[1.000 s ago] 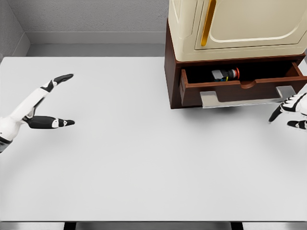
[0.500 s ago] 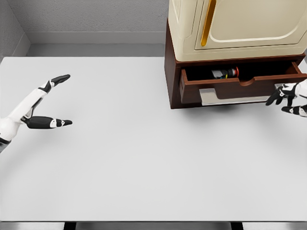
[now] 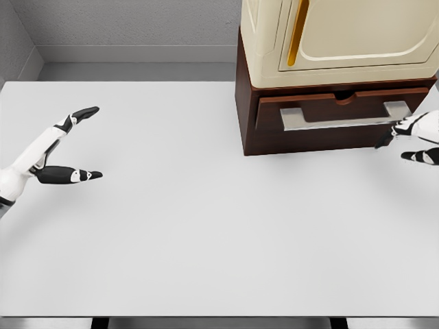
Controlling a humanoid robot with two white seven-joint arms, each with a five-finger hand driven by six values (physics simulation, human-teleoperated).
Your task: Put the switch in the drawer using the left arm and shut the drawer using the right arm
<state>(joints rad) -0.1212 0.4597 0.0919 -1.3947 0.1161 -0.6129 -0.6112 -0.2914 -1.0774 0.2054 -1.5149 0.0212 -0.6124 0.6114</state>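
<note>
Since a second ago the drawer has gone from pulled out to pushed in, its brown front now flush with the dark cabinet and its grey handle lying across the front. With it shut, the switch, seen earlier lying inside, is out of sight. At the right edge, the right hand has come up and in; its fingers are spread and hold nothing, and one dark fingertip sits at the right end of the drawer front, just below the handle. Whether it touches cannot be told. On the far left, the left hand has barely shifted: it hovers over the white tabletop, fingers wide apart and empty. A cream box with a yellow strip stands on top of the cabinet.
</note>
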